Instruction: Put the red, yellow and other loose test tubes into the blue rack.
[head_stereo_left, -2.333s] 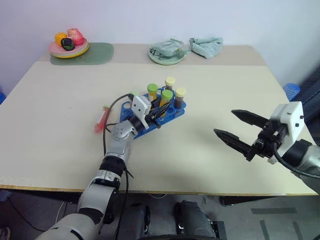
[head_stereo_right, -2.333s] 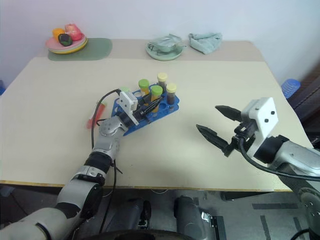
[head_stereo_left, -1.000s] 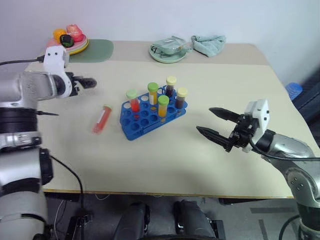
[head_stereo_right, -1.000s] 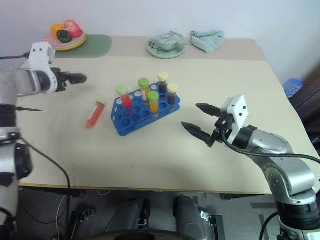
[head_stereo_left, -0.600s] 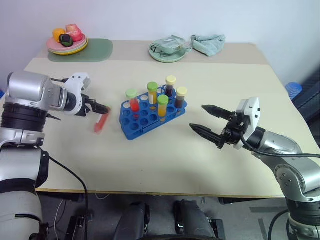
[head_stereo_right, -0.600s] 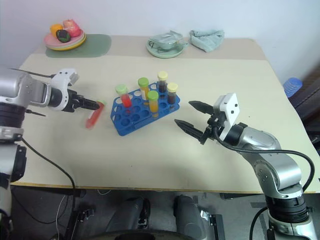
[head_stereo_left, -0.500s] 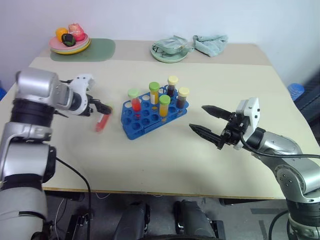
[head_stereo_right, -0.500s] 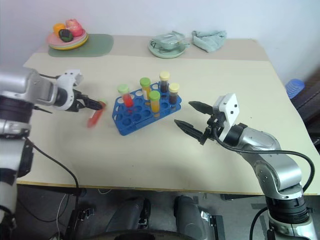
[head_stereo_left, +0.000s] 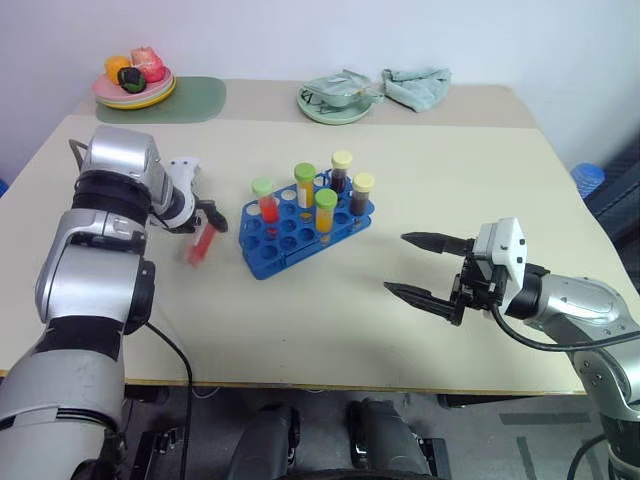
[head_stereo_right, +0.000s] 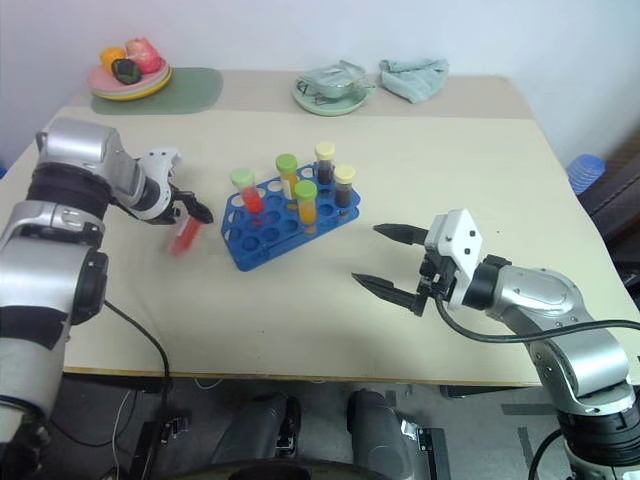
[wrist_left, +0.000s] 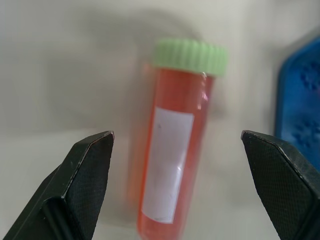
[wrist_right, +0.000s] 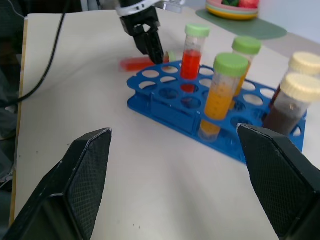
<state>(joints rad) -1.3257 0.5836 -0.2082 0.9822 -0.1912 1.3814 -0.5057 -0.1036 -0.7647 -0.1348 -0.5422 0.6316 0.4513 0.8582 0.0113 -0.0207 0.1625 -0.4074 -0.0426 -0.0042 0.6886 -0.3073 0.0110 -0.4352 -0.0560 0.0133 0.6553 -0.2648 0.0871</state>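
left gripper (head_stereo_left: 208, 222) hovering right over the loose red test tube (wrist_left: 172, 155), fingers spread wide either side, nothing grabbed, tube lying flat just at 9 o'clock of the blue rack (head_stereo_left: 300, 228), right gripper (head_stereo_left: 428, 268) wide open, empty, out at the rack's 4 o'clock

1. A plain indoor test room: a beige table (head_stereo_left: 420, 200) stands against a bare pale wall (head_stereo_left: 300, 35).
2. Mixed props suggest staged trials: a blue rack (head_stereo_left: 300, 232) of tubes, a plate of toy food (head_stereo_left: 135, 88), a cloth (head_stereo_left: 415, 88).
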